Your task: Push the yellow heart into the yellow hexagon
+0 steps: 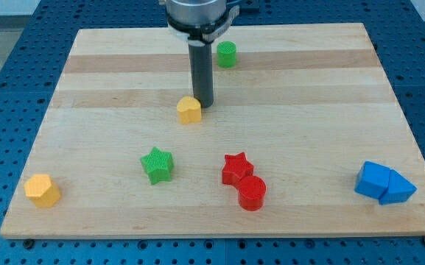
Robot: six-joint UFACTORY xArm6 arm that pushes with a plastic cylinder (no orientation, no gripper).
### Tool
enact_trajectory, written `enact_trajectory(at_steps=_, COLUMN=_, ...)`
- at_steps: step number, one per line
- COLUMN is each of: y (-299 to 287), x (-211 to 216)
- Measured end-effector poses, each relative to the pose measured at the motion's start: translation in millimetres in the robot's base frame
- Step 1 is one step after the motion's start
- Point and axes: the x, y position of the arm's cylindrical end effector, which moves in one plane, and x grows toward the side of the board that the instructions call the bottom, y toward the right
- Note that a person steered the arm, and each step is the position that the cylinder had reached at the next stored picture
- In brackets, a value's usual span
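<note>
The yellow heart lies on the wooden board, a little above and left of its middle. My tip stands just to the heart's upper right, touching or almost touching it. The yellow hexagon sits near the board's bottom left corner, far from the heart.
A green star lies between the heart and the hexagon, below the heart. A red star and a red cylinder touch at bottom centre. A green cylinder is at the top. Two blue blocks sit at bottom right. The board's edges show all round.
</note>
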Motion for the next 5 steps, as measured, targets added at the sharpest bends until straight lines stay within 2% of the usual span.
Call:
enact_trajectory(at_steps=1, y=-2.4, x=19.9)
enact_trajectory(at_steps=2, y=-46.9, x=20.0)
enact_trajectory(at_steps=3, y=-64.2, x=36.9)
enact_trajectory(at_steps=5, y=-64.4, x=89.3)
